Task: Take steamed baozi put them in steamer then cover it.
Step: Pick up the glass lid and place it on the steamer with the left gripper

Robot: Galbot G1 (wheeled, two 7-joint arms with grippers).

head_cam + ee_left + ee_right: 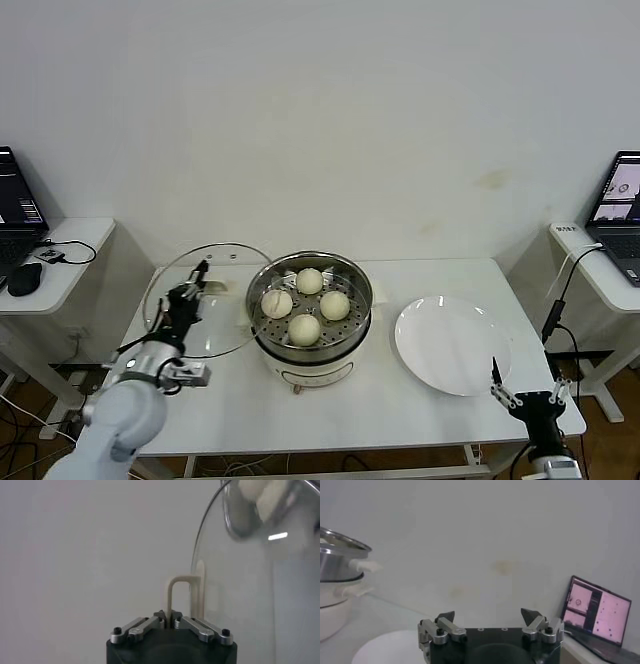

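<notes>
Several off-white steamed baozi (304, 328) lie on the perforated tray inside the shiny steamer (355, 278) at the table's middle. Just left of the steamer, the clear glass cover (222, 330) hangs tilted on edge above the table. My left gripper (196, 281) is shut on the cover's cream handle (171, 594), with the glass (240, 580) curving away beside it. My right gripper (518, 392) stands open and empty at the table's front right corner. In the right wrist view that gripper (489, 614) has its fingers wide apart, and the steamer (335, 555) shows far off.
A flat white plate (452, 345) lies bare to the right of the steamer. Side desks hold a laptop (16, 205) and mouse (24, 278) at far left and another laptop (620, 210) at far right. A cable (556, 310) hangs by the table's right edge.
</notes>
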